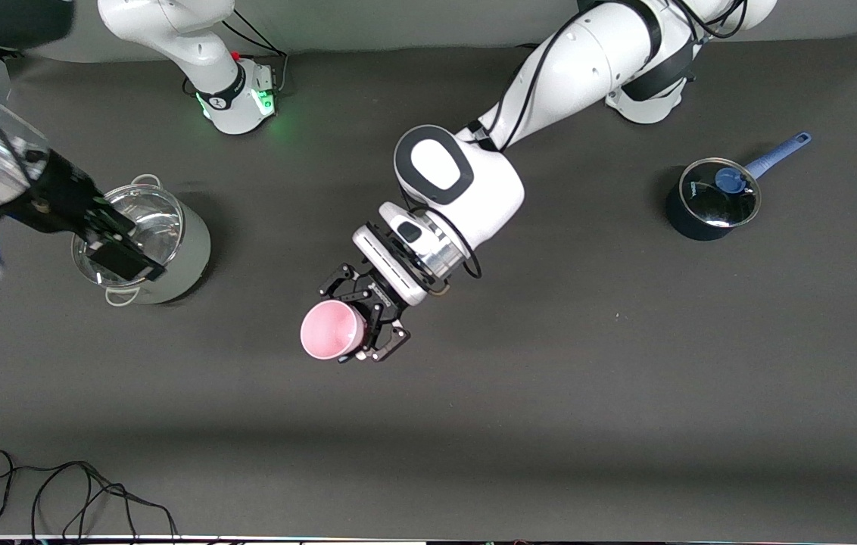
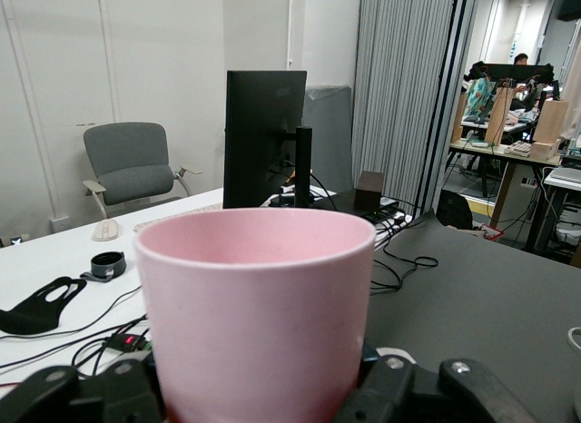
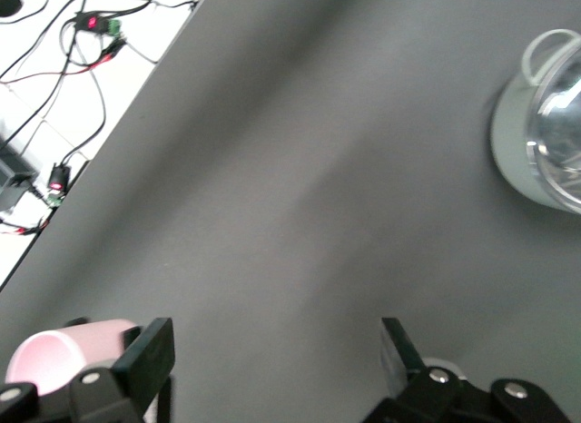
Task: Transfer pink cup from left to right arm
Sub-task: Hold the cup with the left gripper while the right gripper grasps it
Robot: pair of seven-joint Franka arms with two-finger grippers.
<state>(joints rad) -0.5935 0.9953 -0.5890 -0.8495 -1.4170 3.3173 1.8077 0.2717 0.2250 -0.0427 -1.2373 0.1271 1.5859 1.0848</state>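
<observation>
The pink cup point(image 1: 330, 330) is held over the middle of the table, with its mouth turned up toward the front camera. My left gripper point(image 1: 359, 322) is shut on the cup, one black linkage finger on each side of its wall. In the left wrist view the pink cup point(image 2: 259, 323) fills the foreground between the fingers point(image 2: 82, 396). My right gripper point(image 1: 129, 246) hangs open over the steel pot, apart from the cup. In the right wrist view the right gripper point(image 3: 274, 350) has only bare table between its fingers, and the pink cup point(image 3: 64, 350) shows off to one side.
A steel pot point(image 1: 142, 242) with loop handles stands toward the right arm's end of the table. A dark pot with a glass lid and a blue handle point(image 1: 710, 198) stands toward the left arm's end. A loose black cable point(image 1: 73, 492) lies near the front edge.
</observation>
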